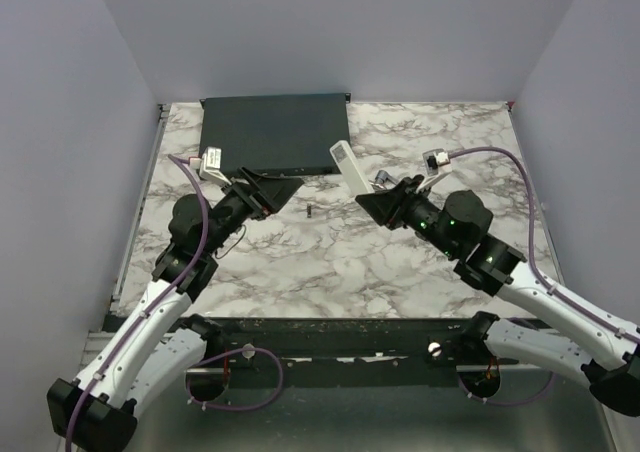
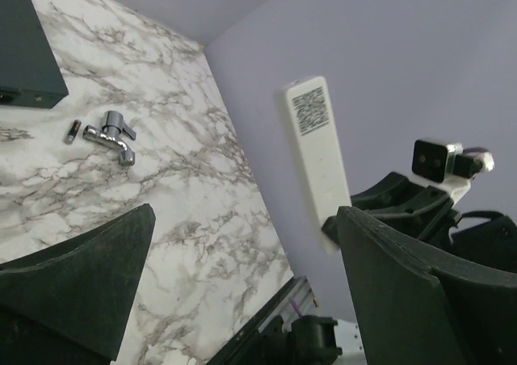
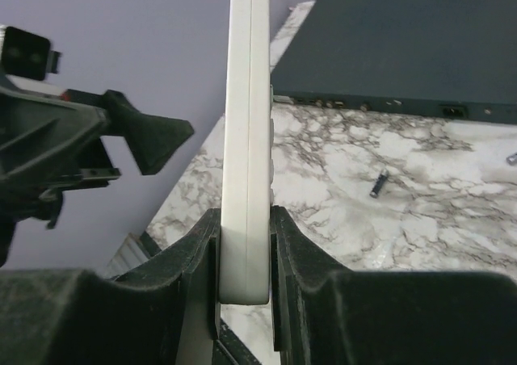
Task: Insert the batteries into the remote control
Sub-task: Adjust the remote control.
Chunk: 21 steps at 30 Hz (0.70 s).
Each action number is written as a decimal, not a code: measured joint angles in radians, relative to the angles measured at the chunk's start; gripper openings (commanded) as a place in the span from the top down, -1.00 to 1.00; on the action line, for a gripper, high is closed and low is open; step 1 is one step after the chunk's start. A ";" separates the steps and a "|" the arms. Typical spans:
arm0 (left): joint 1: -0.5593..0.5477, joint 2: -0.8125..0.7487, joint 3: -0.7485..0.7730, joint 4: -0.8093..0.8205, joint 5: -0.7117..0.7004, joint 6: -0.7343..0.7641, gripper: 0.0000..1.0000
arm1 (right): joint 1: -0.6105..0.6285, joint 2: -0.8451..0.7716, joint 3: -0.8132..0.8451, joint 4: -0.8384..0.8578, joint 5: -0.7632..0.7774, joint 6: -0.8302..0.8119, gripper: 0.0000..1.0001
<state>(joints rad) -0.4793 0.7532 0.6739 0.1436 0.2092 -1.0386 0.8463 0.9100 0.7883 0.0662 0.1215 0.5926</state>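
Left gripper point(image 1: 278, 190): jaws wide apart with nothing between them, pointing toward the right arm, high over the table point(image 1: 330, 272).
Right gripper point(image 3: 245, 213): jaws narrow and clamped on the remote, 1 finger on each broad face of its lower end.
Remote point(image 1: 347, 167): lifted off the table and sticking out from the right gripper toward the far side, its free end over the marble near the box's right corner. The right wrist view shows it edge-on. The left wrist view shows a plain white face with a dark printed label near the free end.
Battery point(image 1: 309, 211): 1 in sight, lying loose on the marble between the 2 grippers and touching neither.
Box point(image 1: 275, 132): large, flat and dark grey, at the far edge of the table, behind the left gripper.
Chrome piece point(image 2: 111, 135): small shiny metal part lying on the marble, seen near the battery in the left wrist view; it is a small tap.
Gap between arms: the open left jaws face the remote, clearly apart from it.
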 measured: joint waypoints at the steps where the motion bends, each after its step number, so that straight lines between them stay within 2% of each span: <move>1: 0.031 -0.007 -0.016 0.019 0.041 0.002 -0.98 | -0.015 -0.013 0.007 -0.007 -0.035 -0.001 0.99; 8: 0.072 -0.008 -0.054 0.182 0.286 -0.009 -0.97 | -0.065 -0.034 0.064 -0.008 -0.319 0.002 0.99; 12: 0.072 -0.003 -0.088 0.312 0.380 -0.049 -0.96 | -0.065 -0.004 0.071 -0.010 -0.418 0.014 0.99; 17: 0.072 -0.002 -0.128 0.406 0.431 -0.074 -0.86 | -0.067 0.006 0.071 -0.004 -0.506 0.032 0.99; 21: 0.072 0.008 -0.143 0.445 0.442 -0.085 -0.71 | -0.068 0.021 0.070 0.031 -0.586 0.051 0.99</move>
<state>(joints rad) -0.4076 0.7612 0.5304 0.5888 0.6510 -1.1233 0.7788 0.9310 0.8585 0.0975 -0.4644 0.6441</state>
